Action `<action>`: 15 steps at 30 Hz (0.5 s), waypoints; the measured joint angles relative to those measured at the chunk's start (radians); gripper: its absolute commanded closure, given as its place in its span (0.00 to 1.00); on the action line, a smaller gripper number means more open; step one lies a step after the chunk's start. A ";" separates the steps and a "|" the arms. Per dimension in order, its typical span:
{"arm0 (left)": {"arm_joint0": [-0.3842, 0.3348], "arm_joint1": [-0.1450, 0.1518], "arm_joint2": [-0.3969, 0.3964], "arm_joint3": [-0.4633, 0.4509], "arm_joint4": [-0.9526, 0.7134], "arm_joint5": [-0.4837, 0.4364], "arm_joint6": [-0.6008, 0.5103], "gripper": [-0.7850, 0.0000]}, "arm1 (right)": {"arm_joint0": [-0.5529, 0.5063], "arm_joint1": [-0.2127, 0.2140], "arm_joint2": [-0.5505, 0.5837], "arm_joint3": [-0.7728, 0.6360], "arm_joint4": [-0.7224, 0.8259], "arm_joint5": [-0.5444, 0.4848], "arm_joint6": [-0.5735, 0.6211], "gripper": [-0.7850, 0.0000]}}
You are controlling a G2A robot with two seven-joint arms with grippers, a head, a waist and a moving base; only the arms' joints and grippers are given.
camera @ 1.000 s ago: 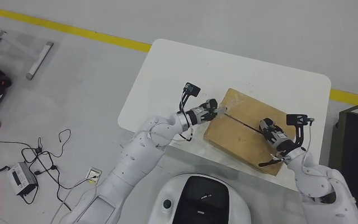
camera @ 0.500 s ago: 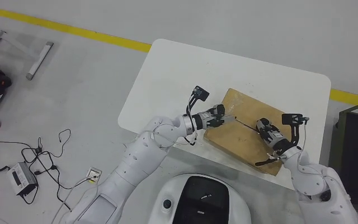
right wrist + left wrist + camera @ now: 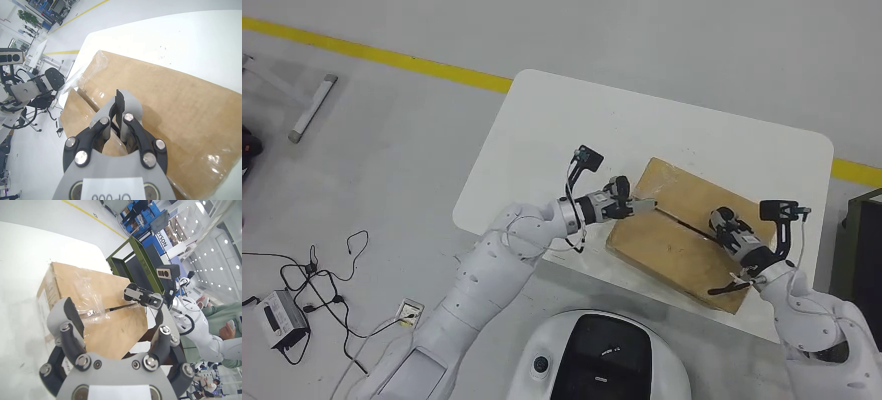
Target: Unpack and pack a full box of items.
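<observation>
- The left tool (image 3: 640, 205) had drawn back toward the box's left end after reaching farther over the lid half a second before. The right tool (image 3: 718, 218) had edged slightly toward the right end.
- The left tool's fingers (image 3: 72, 313) stood spread wide just above the box's left end, with the lid showing between them.
- The right tool's fingers (image 3: 119, 100) were pressed together, low over the lid beside the seam (image 3: 121, 307).
- The box (image 3: 682, 245) was brown cardboard with its flaps shut and a dark slit between them. It lay slantwise on the white worktop (image 3: 572, 130), on the right half near the robot's edge.
- Clear tape (image 3: 92, 310), crumpled and lifted, crossed the seam just ahead of the left tool.
- A green cart (image 3: 140, 262) stood past the worktop's right edge. A yellow floor line (image 3: 372, 55) ran behind the worktop, and cables (image 3: 322, 290) lay on the floor to the left.
</observation>
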State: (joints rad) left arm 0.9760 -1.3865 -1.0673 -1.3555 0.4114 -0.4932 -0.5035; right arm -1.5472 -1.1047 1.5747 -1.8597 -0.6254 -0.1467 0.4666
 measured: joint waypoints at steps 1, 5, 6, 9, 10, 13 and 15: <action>0.005 0.002 -0.009 -0.009 0.002 0.006 0.007 0.00 | -0.003 0.001 0.005 -0.004 0.001 -0.001 0.001 1.00; 0.004 0.003 -0.013 -0.012 0.041 0.035 0.046 0.00 | -0.025 0.003 0.031 -0.021 0.000 -0.004 0.006 1.00; -0.003 0.001 -0.004 -0.004 0.050 0.040 0.054 0.00 | -0.030 0.004 0.035 -0.025 -0.005 -0.004 0.009 1.00; -0.032 -0.010 0.040 0.041 0.087 0.059 0.080 0.21 | -0.050 0.005 0.046 -0.036 -0.011 -0.006 0.012 1.00; -0.041 -0.014 0.053 0.056 0.084 0.066 0.083 0.33 | -0.056 0.006 0.050 -0.040 -0.013 -0.005 0.011 1.00; -0.067 -0.025 0.089 0.091 0.066 0.059 0.087 0.69 | -0.077 0.006 0.065 -0.048 -0.015 -0.001 0.005 1.00; -0.079 -0.031 0.105 0.111 0.052 0.047 0.085 0.73 | -0.088 0.007 0.074 -0.049 -0.017 0.002 0.001 1.00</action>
State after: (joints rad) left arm 0.8968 -1.4173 -0.9623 -1.2447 0.4635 -0.4465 -0.4188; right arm -1.6349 -1.0979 1.6483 -1.9091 -0.6424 -0.1447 0.4674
